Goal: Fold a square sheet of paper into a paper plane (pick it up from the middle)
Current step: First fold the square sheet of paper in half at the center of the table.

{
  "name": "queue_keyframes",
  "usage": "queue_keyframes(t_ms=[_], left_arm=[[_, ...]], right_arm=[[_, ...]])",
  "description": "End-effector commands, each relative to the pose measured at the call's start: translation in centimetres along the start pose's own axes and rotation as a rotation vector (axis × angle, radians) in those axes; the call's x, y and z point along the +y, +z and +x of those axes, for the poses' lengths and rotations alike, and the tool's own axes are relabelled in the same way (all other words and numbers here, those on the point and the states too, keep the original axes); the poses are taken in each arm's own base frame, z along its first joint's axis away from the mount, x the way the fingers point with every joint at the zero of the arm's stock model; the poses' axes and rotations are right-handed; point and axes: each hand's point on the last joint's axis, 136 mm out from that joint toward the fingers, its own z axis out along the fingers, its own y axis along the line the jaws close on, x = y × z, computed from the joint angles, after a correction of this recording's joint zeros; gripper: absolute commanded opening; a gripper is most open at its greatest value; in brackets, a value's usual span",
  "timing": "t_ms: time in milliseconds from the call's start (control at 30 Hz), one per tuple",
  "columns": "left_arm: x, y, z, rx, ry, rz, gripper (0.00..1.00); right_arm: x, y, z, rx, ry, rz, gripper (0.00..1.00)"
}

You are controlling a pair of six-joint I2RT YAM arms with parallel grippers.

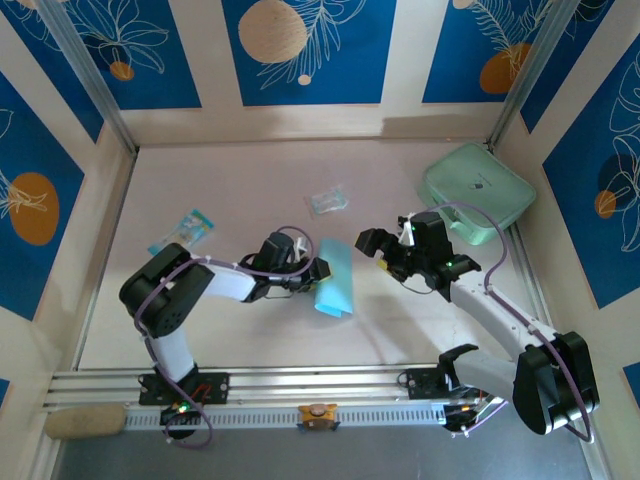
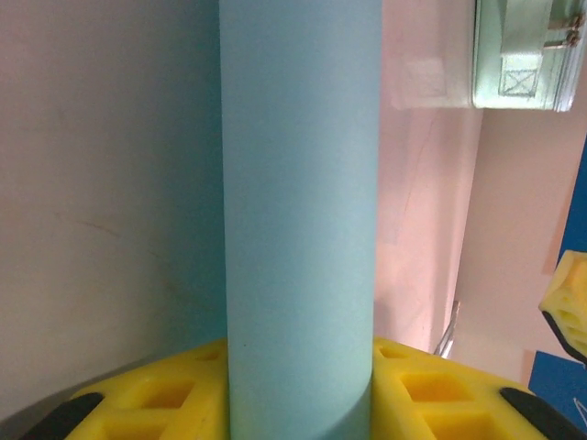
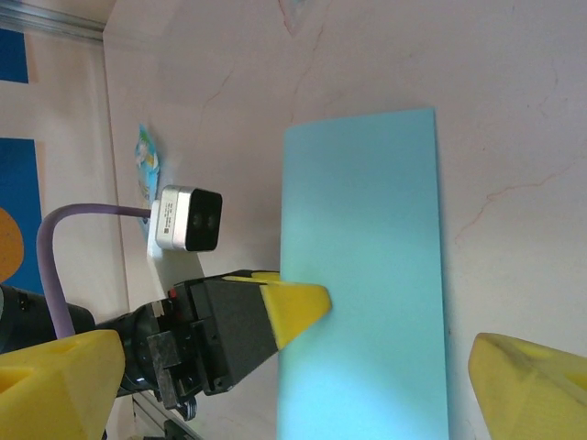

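Overhead, the square sheet of paper [image 1: 335,278], folded into a long strip, sits well left of the closed mint-green case [image 1: 478,190], whose contents are hidden. The left gripper [image 1: 316,274] pinches its long edge; the right gripper [image 1: 383,246] gapes between paper and case. Left wrist: narrow jaws clamp the strip. Right wrist: wide jaws face it. It is likely light, floppy and slippery; grip it mid-edge.

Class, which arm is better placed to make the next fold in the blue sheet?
Probably the right. The left gripper is shut on the square sheet of paper, so it is busy; the right gripper stands open and empty beside it.
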Motion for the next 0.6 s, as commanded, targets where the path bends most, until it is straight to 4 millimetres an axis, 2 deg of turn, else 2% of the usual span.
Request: queue_keyframes(t_ms=[0, 200, 300, 567], left_arm=[[0.8, 0.4, -0.4, -0.028, -0.016, -0.060, 0.36], [1.9, -0.2, -0.2, -0.011, 0.047, -0.196, 0.46], [2.4, -0.3, 0.0, 0.013, 0.082, -0.238, 0.48], [2.1, -1.2, -0.1, 0.033, 0.162, -0.305, 0.63]], right_arm=[[-0.6, -0.1, 1.1, 0.045, -0.016, 0.008, 0.97], [-1.2, 0.0, 2.1, 0.096, -0.026, 0.021, 0.97], [-1.3, -0.1, 2.1, 0.094, -0.024, 0.025, 0.97], [-1.2, -0.4, 2.3, 0.087, -0.017, 0.023, 0.97]])
